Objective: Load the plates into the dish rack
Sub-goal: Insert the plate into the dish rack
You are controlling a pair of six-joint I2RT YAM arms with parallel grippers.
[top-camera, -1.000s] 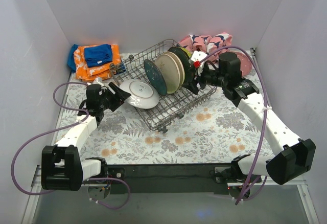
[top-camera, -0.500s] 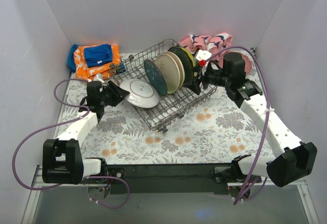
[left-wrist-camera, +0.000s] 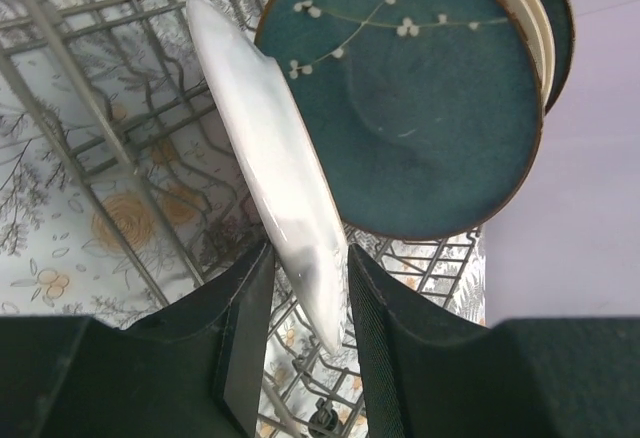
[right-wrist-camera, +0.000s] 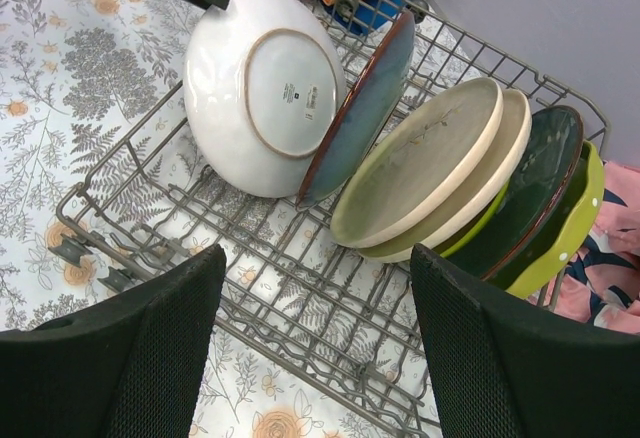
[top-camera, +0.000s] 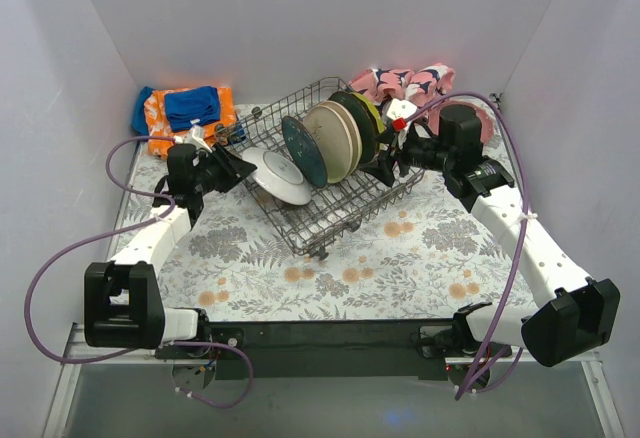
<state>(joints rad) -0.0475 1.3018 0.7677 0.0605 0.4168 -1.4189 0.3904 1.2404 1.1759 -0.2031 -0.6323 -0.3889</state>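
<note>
My left gripper (top-camera: 232,169) is closing on the rim of a white plate (top-camera: 278,174) and holds it tilted inside the dish rack (top-camera: 345,216), against a teal plate (top-camera: 303,150). In the left wrist view the white plate (left-wrist-camera: 265,158) stands edge-on between my fingers (left-wrist-camera: 375,338), with the teal plate (left-wrist-camera: 430,98) right behind it. Behind the teal plate stand cream plates (right-wrist-camera: 430,158), a dark green plate (right-wrist-camera: 530,193) and a lime green plate (right-wrist-camera: 575,223). My right gripper (right-wrist-camera: 315,268) is open and empty above the rack's right side (top-camera: 385,163).
Orange and blue cloths (top-camera: 185,113) lie at the back left. A pink-and-navy cloth (top-camera: 410,80) lies behind the rack. A pinkish round thing (top-camera: 484,123) shows behind the right arm. A floral mat (top-camera: 400,258) covers the table.
My left gripper has carried the white plate slightly back in the rack, more upright, up to the teal plate. The right gripper has barely moved.
</note>
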